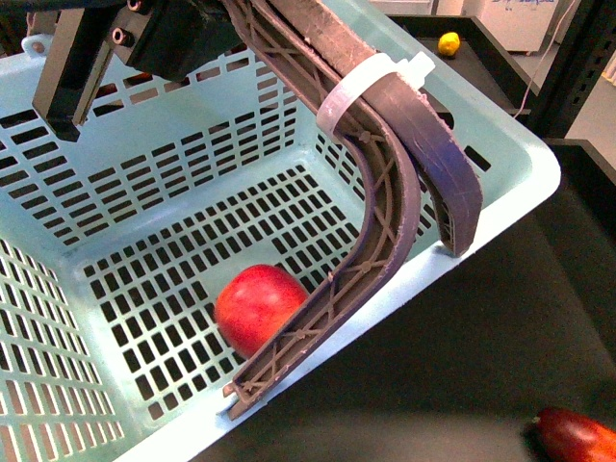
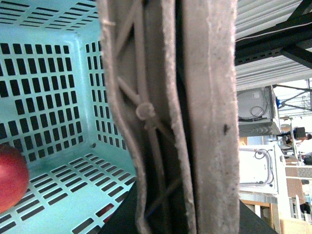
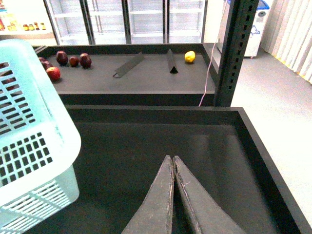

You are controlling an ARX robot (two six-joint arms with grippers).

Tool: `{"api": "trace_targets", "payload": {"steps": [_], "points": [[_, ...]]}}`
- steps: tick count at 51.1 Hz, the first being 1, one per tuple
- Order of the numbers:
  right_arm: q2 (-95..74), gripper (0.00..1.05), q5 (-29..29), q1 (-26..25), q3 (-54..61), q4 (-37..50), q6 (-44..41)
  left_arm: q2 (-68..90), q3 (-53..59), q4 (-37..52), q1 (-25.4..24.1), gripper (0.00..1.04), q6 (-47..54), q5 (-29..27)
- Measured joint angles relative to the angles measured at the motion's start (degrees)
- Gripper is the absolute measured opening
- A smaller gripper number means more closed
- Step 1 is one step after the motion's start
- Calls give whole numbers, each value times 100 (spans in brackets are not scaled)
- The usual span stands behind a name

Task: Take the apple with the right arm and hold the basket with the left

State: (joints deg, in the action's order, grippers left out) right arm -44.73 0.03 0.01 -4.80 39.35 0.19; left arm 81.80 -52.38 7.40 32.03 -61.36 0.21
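- left jaws sit nearest the front view lens: the latticed inner finger [image 1: 380, 231] runs down inside the basket [image 1: 525, 178], and the smooth outer finger [image 1: 450, 183] hangs outside the same side wall.
- state, left jaws: clamped on the basket, with the wall pinched between the two fingers. judged purpose: to steady the tilted basket so it cannot slide on the tabletop [image 1: 462, 356].
- apple [image 1: 258, 306]: rests on the slotted basket floor, touching or just beside the lower run of the inner finger, near the gripped wall. it lies beside that finger, not between the left jaws.
- state, right jaws: both fingers [image 3: 156, 204] are pressed together with nothing between them. the right wrist view shows them over bare tabletop, outside the basket and near its corner.
- relation to the right jaws: the apple is inside the basket and these jaws are outside, so the basket wall stands between them. judged: the apple is already placed.
- non-task items: an elongated dark red fruit [image 1: 576, 433] lies on the tabletop near the basket. a lemon [image 1: 449, 43] lies well apart, further back.
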Motion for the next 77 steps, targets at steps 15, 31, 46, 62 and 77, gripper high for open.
{"api": "trace_targets", "payload": {"steps": [15, 31, 46, 62, 77], "points": [[728, 2, 9, 0, 376, -315, 4, 0, 0, 0, 0, 16, -24, 31], [1832, 2, -2, 0, 378, -1322, 0, 0, 0, 0, 0, 16, -28, 0], [2533, 2, -2, 0, 380, -2000, 0, 0, 0, 0, 0, 16, -35, 22], [3093, 2, -2, 0, 380, -2551, 0, 0, 0, 0, 0, 16, -31, 17], [3600, 2, 0, 2, 378, -3071, 0, 0, 0, 0, 0, 16, -33, 20]]}}
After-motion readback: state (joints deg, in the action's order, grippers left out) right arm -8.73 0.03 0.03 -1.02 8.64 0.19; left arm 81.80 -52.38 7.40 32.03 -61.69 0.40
